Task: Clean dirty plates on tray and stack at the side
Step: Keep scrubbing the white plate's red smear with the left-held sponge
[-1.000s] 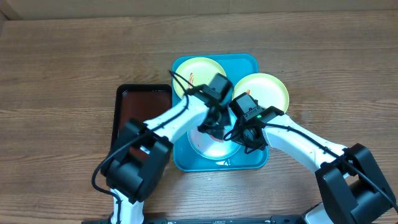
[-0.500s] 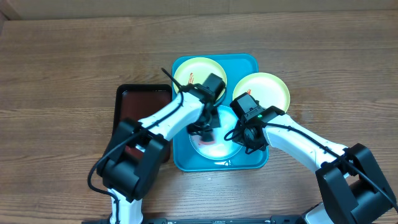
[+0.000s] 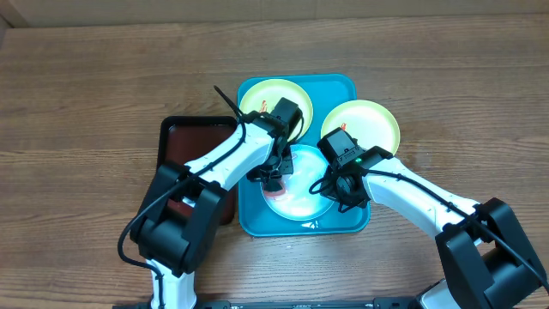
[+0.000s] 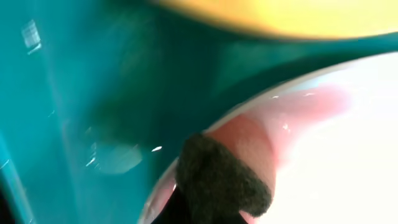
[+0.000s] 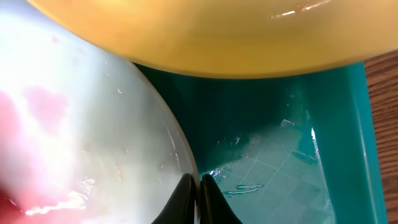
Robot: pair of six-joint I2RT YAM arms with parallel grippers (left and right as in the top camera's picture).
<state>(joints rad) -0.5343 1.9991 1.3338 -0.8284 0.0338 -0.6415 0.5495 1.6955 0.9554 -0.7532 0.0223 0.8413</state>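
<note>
The turquoise tray point(image 3: 343, 219) holds a light-blue rimmed plate point(image 3: 302, 199) at its front, with a pink sauce smear point(image 4: 249, 134) on its left side. My left gripper point(image 3: 273, 178) is shut on a dark scrub pad point(image 4: 221, 180), which presses on that plate's left rim. My right gripper point(image 5: 199, 194) is shut on the same plate's point(image 5: 81, 124) right rim. A yellow-green plate point(image 3: 262, 99) lies in the tray's far left corner. Another yellow-green plate point(image 3: 369, 120) sits over the tray's right edge.
A dark red-brown tray point(image 3: 193, 150) with a black rim lies just left of the turquoise tray, under my left arm. Bare wooden table point(image 3: 446, 103) surrounds both trays. In the right wrist view the tray wall point(image 5: 357, 143) rises close beside my fingers.
My left gripper has slid the scrub pad leftward from the plate's middle to its left rim. The right gripper and the plate have stayed put.
</note>
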